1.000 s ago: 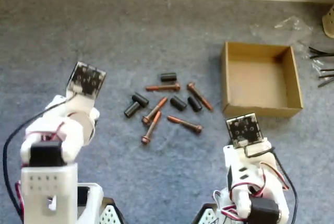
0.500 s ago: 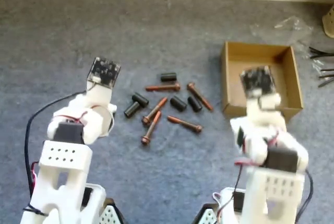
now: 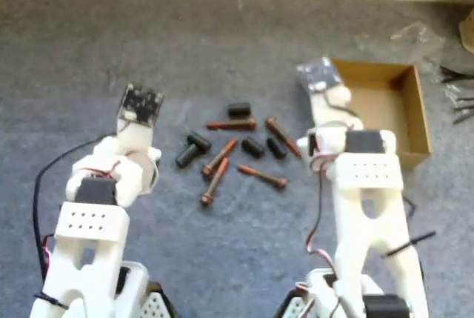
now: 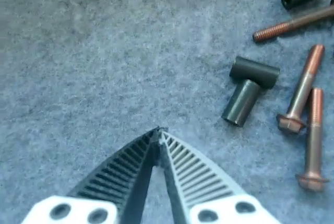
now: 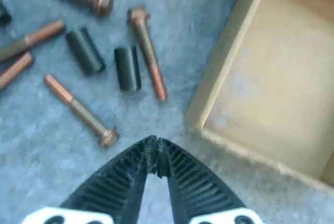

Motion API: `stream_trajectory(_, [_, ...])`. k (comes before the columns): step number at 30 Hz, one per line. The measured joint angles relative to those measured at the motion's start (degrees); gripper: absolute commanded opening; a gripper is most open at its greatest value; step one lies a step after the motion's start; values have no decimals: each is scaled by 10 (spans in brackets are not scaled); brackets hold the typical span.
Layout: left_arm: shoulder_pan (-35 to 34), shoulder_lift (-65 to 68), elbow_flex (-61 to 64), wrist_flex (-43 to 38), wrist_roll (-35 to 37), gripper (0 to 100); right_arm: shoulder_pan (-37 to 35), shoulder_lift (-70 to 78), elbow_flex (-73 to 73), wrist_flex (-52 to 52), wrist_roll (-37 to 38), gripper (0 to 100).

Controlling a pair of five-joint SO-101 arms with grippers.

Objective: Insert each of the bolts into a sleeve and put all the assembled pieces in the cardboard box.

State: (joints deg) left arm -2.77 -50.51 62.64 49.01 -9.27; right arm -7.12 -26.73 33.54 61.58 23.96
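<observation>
Several copper bolts [image 3: 217, 159] and short black sleeves [image 3: 252, 147] lie loose on the grey carpet between the two arms. The open cardboard box [image 3: 419, 110] stands to their right with nothing in it. My left gripper [image 4: 159, 131] is shut and holds nothing; it hovers over bare carpet left of two touching sleeves [image 4: 245, 89] and a pair of bolts [image 4: 307, 110]. My right gripper [image 5: 155, 141] is shut and holds nothing; it hangs by the box's near left corner [image 5: 227, 41], close to a bolt [image 5: 148, 52] and a sleeve [image 5: 127, 68].
Clear plastic wrap [image 3: 409, 34] and some black parts [image 3: 458, 84] lie beyond the box at the far right. Open carpet stretches behind and in front of the pile.
The right arm has swung forward and left to the box's left corner. The left arm has stretched forward toward the pile.
</observation>
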Motion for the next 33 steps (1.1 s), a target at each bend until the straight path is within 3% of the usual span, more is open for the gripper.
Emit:
stream_trajectory(6, [-4, 0, 22, 0, 0, 10, -39, 100, -61, 27, -13, 18])
stream_trajectory(11, [-5, 0, 23, 0, 0, 10, -42, 229, -202, 81, -12, 126])
stream_trajectory(19, [-4, 0, 55, -37, 0, 11, -70, 389, -387, 181, 21, 131])
stream_trajectory(33, [-4, 0, 67, -69, 0, 11, -95, 535, -462, 190, 22, 134])
